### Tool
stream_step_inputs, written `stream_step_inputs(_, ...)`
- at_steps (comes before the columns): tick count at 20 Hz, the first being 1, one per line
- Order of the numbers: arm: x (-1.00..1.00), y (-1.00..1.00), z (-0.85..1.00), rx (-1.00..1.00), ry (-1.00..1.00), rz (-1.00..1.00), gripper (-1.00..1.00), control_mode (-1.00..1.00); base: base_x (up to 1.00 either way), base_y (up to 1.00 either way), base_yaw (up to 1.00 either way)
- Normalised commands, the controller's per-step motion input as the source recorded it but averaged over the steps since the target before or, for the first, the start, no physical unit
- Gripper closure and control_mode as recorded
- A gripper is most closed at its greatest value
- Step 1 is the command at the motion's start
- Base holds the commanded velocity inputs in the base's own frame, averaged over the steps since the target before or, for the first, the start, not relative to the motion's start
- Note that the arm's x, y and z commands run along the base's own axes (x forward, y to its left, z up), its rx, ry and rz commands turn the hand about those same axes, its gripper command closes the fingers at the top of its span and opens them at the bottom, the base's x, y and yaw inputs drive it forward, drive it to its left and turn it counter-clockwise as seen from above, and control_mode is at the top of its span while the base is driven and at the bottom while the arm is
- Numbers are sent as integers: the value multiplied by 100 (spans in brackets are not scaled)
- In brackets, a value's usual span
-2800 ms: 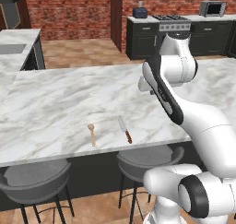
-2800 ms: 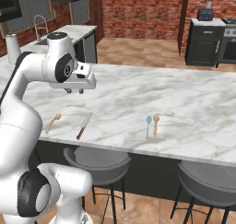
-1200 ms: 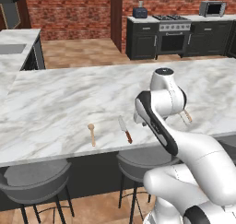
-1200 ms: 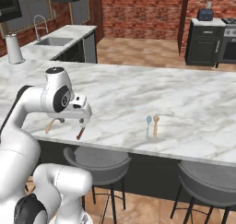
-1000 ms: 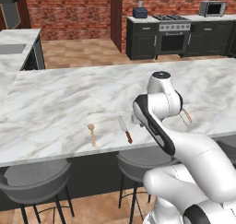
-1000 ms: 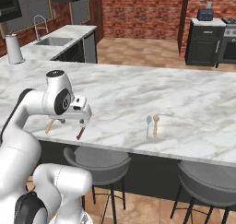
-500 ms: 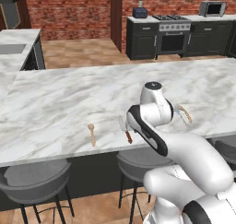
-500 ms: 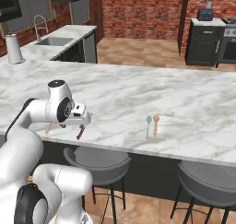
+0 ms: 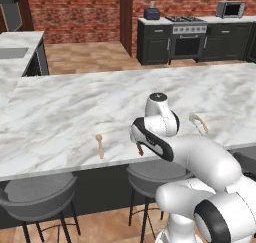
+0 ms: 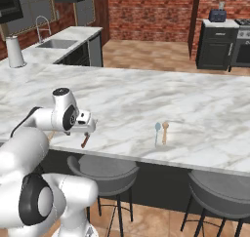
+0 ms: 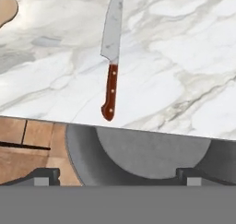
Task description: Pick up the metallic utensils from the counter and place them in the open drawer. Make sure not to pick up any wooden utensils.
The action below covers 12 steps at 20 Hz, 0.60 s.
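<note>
The knife (image 11: 111, 57) lies on the white marble counter (image 11: 184, 57), silver blade pointing away, reddish-brown handle (image 9: 139, 148) near the front edge. My gripper (image 11: 117, 176) hangs low just over the counter edge, open, its fingertips (image 11: 46, 174) wide apart with nothing between them. The handle (image 10: 85, 141) pokes out just below the hand (image 10: 84, 125). The pale wooden spoon (image 9: 100, 145) rests a little left of the knife, and its bowl (image 11: 6, 9) is at the hand view's top left. The open drawer is out of view.
Two more small utensils, a blue-grey spoon (image 10: 156, 131) and a tan wooden one (image 10: 165, 131), lie further right on the counter. Grey bar stools (image 10: 103, 169) (image 9: 37, 193) stand under the front edge. A sink worktop (image 10: 56, 45) is at far left.
The arm has swung down from well above the counter, and the hand now sits low over the knife at the front edge. The knife and wooden spoon have not moved.
</note>
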Motion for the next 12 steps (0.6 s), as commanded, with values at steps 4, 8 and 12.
stream_step_inputs(4,38,6,-26,1,5,0,-100,-100,0,0,0)
stream_step_inputs(8,35,1,-25,2,9,0,-100,-100,0,0,0)
stream_step_inputs(12,41,0,-32,0,6,0,-100,-100,0,0,0)
